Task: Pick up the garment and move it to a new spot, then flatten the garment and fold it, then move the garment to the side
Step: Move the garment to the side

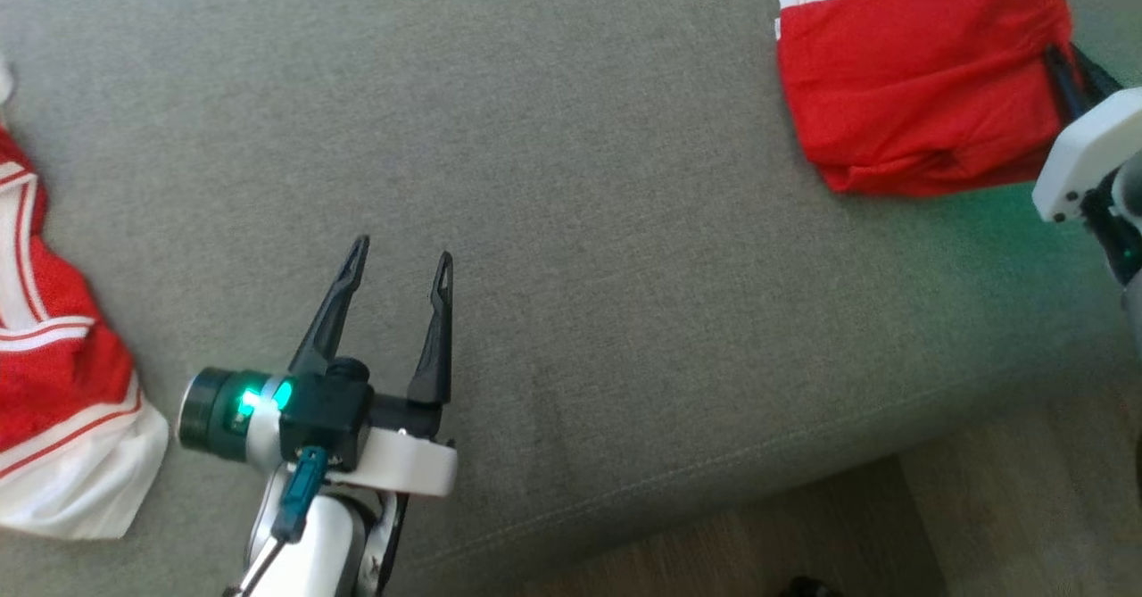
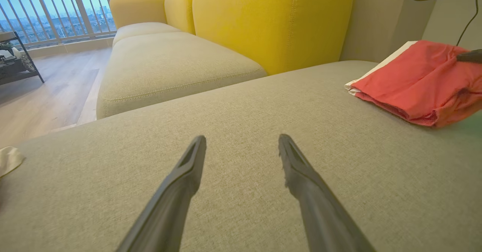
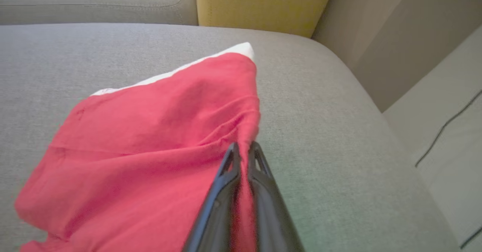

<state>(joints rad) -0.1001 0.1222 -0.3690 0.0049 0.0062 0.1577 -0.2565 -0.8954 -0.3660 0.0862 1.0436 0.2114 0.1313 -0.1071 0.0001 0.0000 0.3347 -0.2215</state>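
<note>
Two grippers, two very different jobs. Head view first: the left gripper (image 1: pixel 401 253) hovers over the bare grey sofa cushion (image 1: pixel 624 222), fingers spread wide with nothing between them. The folded red garment (image 1: pixel 919 79) lies far right on that cushion, with the right gripper (image 1: pixel 1060 66) at its right edge. A red-and-white jersey (image 1: pixel 53 383) sits far left.

Left wrist view: the garment shows side-on, its layers stacked flat, and behind it are yellow backrests (image 2: pixel 271 22) that the head view misses.

Right wrist view settles the grip: fingers pinched tight on a gathered ridge of red cloth.

The risk, I'd say, is that one-edge pinch. Dragging sideways could peel the layers apart and undo the fold, or the thin bite could slip.
</note>
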